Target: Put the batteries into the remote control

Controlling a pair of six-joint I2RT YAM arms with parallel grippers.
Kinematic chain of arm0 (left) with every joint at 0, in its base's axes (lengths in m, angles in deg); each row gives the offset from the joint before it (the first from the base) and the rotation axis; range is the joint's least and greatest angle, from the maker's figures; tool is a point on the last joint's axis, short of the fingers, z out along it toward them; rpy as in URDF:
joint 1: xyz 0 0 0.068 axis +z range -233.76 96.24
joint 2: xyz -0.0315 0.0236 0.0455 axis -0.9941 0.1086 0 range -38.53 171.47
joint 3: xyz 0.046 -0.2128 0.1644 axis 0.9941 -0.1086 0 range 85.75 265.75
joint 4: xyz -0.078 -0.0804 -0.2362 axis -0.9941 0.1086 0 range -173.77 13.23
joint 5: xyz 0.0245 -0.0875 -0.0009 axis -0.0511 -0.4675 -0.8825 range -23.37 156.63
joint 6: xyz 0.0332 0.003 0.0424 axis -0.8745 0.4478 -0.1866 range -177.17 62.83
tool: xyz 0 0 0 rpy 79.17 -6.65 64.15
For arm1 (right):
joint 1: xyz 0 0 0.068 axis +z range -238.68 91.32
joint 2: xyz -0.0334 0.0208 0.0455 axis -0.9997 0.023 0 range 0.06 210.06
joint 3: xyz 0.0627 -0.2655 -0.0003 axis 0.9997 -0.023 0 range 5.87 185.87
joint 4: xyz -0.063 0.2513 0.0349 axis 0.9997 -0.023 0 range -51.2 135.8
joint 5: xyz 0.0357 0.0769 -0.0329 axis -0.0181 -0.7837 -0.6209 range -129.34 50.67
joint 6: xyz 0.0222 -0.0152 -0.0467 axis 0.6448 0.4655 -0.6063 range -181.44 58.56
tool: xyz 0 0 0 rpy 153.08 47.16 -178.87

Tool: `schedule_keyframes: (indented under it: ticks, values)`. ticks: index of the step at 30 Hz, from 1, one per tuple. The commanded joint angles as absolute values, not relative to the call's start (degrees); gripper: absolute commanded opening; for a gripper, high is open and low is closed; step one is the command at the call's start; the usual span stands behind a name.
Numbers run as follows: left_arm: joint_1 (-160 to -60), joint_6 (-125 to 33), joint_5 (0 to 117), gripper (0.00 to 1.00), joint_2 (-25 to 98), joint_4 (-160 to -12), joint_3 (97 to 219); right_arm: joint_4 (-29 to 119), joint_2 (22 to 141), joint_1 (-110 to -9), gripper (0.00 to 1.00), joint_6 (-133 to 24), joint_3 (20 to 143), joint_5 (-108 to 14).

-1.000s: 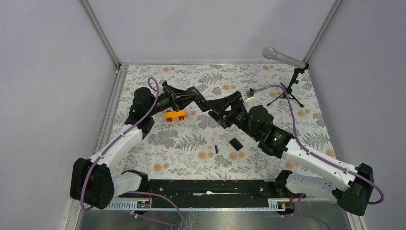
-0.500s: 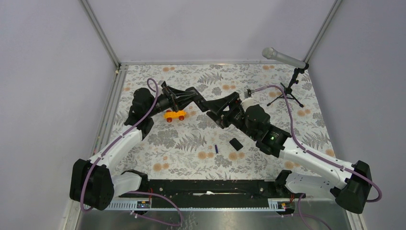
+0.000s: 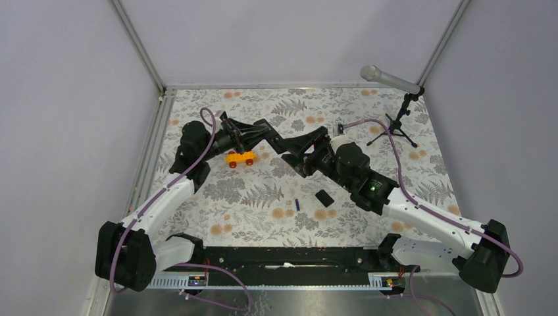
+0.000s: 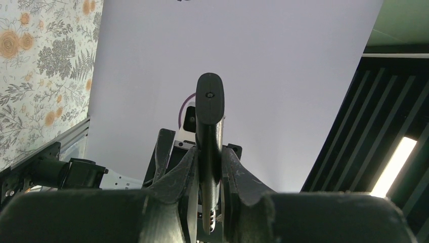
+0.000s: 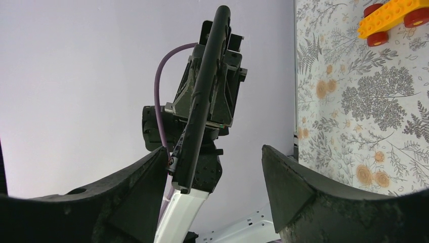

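The remote control [image 3: 276, 139], a slim black bar, is held off the table in the middle of the top view, with my left gripper [image 3: 258, 130] shut on it. In the left wrist view the remote control [image 4: 209, 116] stands edge-on, pinched in my left gripper [image 4: 210, 152]. My right gripper [image 3: 297, 153] is open at the remote's free end. In the right wrist view the remote control [image 5: 202, 96] has its lower end inside my right gripper [image 5: 214, 150], close to the left finger [image 5: 136, 187]. A dark battery [image 5: 174, 158] shows along that end. A purplish-blue battery [image 3: 297, 204] lies on the table.
A small black cover [image 3: 323, 197] lies on the floral cloth right of the loose battery. An orange toy car [image 3: 240, 158] sits under the left arm, and the toy car [image 5: 389, 17] also shows in the right wrist view. A microphone on a stand [image 3: 395, 82] rises at the back right.
My right gripper has shifted a little left toward the remote's free end and its jaws have narrowed somewhat. The left gripper keeps its hold unchanged.
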State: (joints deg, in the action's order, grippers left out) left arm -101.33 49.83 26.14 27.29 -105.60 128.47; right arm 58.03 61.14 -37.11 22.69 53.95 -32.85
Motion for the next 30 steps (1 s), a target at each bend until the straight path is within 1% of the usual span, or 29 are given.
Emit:
schedule_keyframes:
  ticks: [1, 6, 11, 15, 20, 22, 24, 26, 28, 29, 30]
  values:
    - [-101.3, 51.1, 25.7, 0.0, 24.4, -108.4, 130.5, 56.4, 62.0, -38.2, 0.72, 25.0, 53.5, -33.5]
    - [-101.3, 51.4, 25.8, 0.0, 24.5, -109.1, 130.7, 54.2, 62.3, -38.6, 0.65, 25.4, 53.7, -34.1]
    - [-101.3, 52.2, 25.9, 0.0, 24.8, -110.4, 130.6, 51.4, 63.5, -38.7, 0.54, 23.4, 55.2, -34.9]
    - [-101.3, 52.5, 25.8, 0.0, 25.0, -111.0, 130.9, 51.1, 64.5, -38.8, 0.58, 23.0, 55.4, -35.7]
    - [-101.2, 50.1, 25.7, 0.0, 24.6, -109.2, 131.4, 51.1, 64.6, -39.0, 0.57, 22.4, 55.8, -35.7]
    - [-101.0, 45.2, 26.0, 0.0, 24.7, -106.5, 132.6, 51.1, 64.0, -39.2, 0.6, 21.9, 55.9, -35.8]
    - [-100.4, 40.4, 25.7, 0.0, 25.0, -105.2, 133.8, 52.2, 62.5, -39.6, 0.71, 20.3, 55.4, -35.7]
    - [-99.5, 33.8, 24.2, 0.0, 25.7, -102.1, 135.6, 54.9, 60.5, -40.3, 0.86, 17.8, 54.5, -35.7]
    - [-98.9, 25.9, 22.4, 0.0, 26.5, -100.3, 137.4, 57.7, 58.6, -41.1, 0.94, 14.7, 54.0, -36.4]
    - [-98.9, 21.6, 22.5, 0.0, 26.4, -95.0, 138.3, 58.7, 58.0, -41.5, 0.97, 12.8, 54.1, -37.2]
    - [-98.9, 17.9, 22.6, 0.0, 26.3, -93.2, 138.9, 59.4, 57.4, -41.8, 0.99, 11.2, 54.5, -37.9]
